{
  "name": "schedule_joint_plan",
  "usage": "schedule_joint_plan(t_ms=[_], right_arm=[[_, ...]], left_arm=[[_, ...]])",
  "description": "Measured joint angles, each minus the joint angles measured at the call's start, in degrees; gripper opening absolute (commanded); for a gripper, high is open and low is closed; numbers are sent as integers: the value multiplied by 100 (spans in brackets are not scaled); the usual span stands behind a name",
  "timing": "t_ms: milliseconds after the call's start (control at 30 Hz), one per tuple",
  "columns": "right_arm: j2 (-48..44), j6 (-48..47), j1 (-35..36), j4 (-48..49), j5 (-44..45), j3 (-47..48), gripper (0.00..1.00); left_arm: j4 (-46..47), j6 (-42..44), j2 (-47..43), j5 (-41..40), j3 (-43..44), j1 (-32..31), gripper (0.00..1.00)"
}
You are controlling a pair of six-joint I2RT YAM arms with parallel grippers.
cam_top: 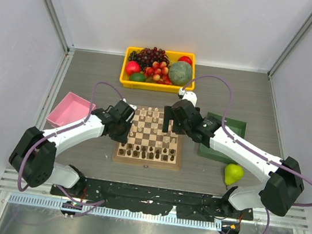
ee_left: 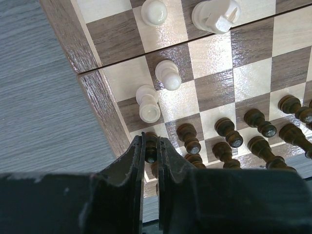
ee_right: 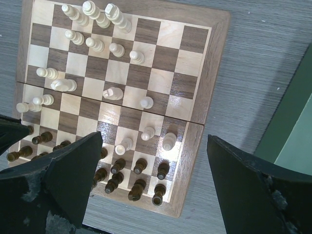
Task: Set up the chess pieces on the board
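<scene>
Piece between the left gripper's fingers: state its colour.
Dark brown. The piece in the left gripper shows best in the left wrist view.

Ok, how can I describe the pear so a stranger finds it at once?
Find the chessboard in the middle, then the dark green tray to its right. The pear lies on the table at that tray's near edge. It is yellow-green, the only fruit outside the yellow bin.

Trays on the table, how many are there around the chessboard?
3: a yellow plastic tray of fruit beyond the checkered wooden chessboard, a pink plastic tray left of it, and a dark green tray right of it, partly covered by the right arm.
</scene>
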Motion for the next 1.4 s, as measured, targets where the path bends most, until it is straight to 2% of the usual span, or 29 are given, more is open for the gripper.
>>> schedule_joint_plan(t_ms=[167,567,667,833,867,1067,1133,1400], right_arm=[[2,0,0,0,-2,0,95],[2,0,0,0,0,0,95],[2,0,0,0,0,0,95],[2,-2,0,0,-24,0,90],[2,-2,0,0,-44,0,90],[122,-2,0,2,-227,0,89],[197,-4,0,2,-297,2,89],[557,-35,0,-15,-590,188,88]], left_arm=[[-2,-70,0,-35,-2,-17,28],[-131,-87,-76,-284,2,-31,44],[-227,-87,-267,-409,11,-33,50],[-267,-85,-907,-730,15,-33,53],[-271,-85,-1049,-809,17,-33,55],[-352,-24,-1768,-1379,17,0,92],[-426,59,-2063,-1550,17,74,100],[-776,396,-2844,-1847,20,811,99]])
